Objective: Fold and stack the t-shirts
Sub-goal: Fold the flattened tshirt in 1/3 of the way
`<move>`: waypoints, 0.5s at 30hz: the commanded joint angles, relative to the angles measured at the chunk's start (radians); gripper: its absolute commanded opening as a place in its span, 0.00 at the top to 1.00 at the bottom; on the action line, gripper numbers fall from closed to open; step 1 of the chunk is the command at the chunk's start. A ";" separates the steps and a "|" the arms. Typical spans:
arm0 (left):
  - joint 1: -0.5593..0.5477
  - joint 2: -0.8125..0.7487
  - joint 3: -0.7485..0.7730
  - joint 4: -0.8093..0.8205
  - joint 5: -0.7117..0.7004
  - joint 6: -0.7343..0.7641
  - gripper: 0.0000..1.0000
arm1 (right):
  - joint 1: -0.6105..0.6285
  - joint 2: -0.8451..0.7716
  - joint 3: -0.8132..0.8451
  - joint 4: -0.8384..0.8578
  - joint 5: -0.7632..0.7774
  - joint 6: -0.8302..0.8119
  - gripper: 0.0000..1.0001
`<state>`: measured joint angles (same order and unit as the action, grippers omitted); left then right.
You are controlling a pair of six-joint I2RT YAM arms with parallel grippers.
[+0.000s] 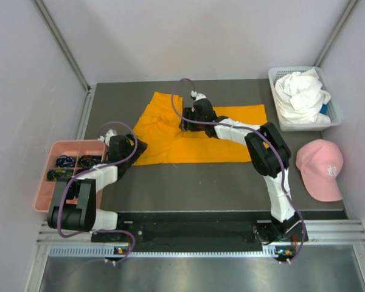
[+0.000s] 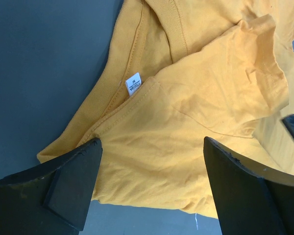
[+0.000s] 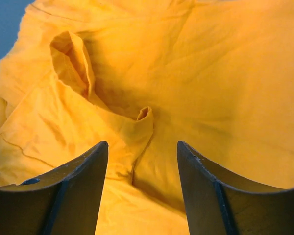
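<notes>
The orange t-shirt lies spread and wrinkled on the dark table, its neck label showing in the left wrist view. My left gripper is open at the shirt's near left corner, jaws wide on either side of the cloth edge. My right gripper is open over the middle of the shirt, above a raised fold. The white t-shirt lies crumpled in the basket at the back right.
A pink baseball cap lies at the right of the table. A pink compartment tray with small dark parts sits at the left edge. Grey walls enclose the table.
</notes>
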<state>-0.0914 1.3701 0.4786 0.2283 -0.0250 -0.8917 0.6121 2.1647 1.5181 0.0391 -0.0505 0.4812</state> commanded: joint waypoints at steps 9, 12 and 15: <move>0.005 0.040 -0.049 -0.222 -0.047 0.017 0.11 | 0.024 -0.068 0.211 -0.156 -0.267 -0.188 0.37; 0.005 0.040 -0.049 -0.222 -0.047 0.017 0.11 | 0.054 0.026 0.315 -0.191 -0.351 -0.196 0.36; 0.005 0.038 -0.051 -0.224 -0.049 0.016 0.11 | 0.071 0.134 0.425 -0.214 -0.406 -0.187 0.36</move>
<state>-0.0914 1.3705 0.4789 0.2279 -0.0273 -0.8917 0.6422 2.1620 1.8175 -0.1085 -0.3176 0.3157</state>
